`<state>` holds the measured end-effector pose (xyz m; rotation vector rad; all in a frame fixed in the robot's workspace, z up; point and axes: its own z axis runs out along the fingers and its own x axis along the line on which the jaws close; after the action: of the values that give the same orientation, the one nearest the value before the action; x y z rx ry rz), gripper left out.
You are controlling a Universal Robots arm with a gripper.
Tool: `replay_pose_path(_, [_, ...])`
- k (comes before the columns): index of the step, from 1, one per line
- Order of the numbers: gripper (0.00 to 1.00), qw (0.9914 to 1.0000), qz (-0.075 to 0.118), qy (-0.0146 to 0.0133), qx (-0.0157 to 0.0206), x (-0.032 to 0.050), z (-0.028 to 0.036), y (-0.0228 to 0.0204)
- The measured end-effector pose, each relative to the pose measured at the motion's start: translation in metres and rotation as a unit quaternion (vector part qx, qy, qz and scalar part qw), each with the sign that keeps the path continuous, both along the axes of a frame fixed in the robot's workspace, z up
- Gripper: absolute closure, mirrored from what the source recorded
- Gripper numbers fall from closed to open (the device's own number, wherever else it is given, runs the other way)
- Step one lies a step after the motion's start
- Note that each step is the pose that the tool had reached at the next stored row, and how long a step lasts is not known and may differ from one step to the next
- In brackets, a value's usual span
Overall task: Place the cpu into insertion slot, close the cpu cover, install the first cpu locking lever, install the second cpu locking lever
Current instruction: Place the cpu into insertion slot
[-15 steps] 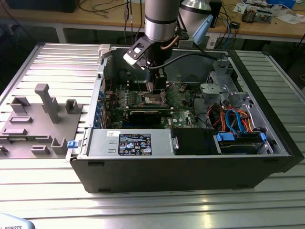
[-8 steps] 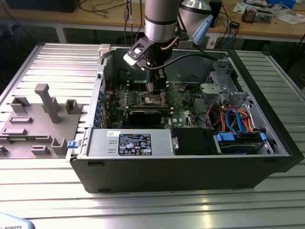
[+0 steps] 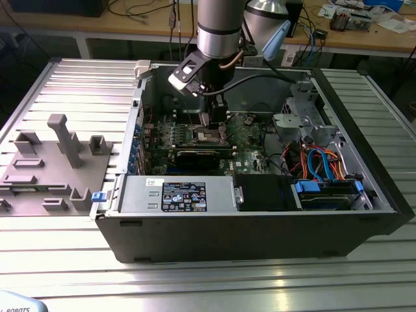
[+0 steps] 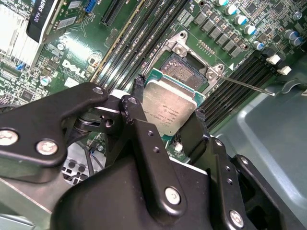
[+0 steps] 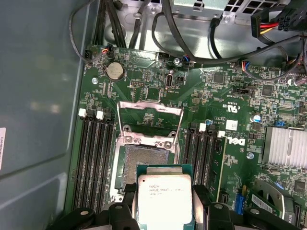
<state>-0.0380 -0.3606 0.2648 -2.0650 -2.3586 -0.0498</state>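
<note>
The gripper (image 4: 169, 99) is gripping the cpu (image 4: 168, 114) by two opposite edges. The cpu is hanging over the near edge of the slot (image 5: 135, 163), not yet seated in it. Beyond the slot, the cover (image 5: 149, 104) is standing open, tilted up off the green board (image 5: 144, 72).

Bright, even room light pours down from above in the exterior view: the ribbed metal table (image 3: 214, 279) throws back pale glare patches along its front, while the inside of the computer case (image 3: 260, 227) sits darker beneath the arm (image 3: 218, 26). In the second wrist view the finned heat sink (image 4: 12, 28) burns out almost white, the chip (image 4: 168, 115) gleams dull silver, and soft highlights slide over the black links of the gripper (image 4: 169, 98). In the first wrist view the case wall (image 5: 33, 96) is a murky grey-blue with a faint reflection, and the hinged metal frame (image 5: 149, 106) catches the light.
</note>
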Motion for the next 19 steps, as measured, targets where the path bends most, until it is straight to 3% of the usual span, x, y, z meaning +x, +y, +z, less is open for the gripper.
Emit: replay_pose_path(19, [0.45, 1.00000, 0.000, 0.0000, 0.0000, 0.0000, -0.0044, 0.0000])
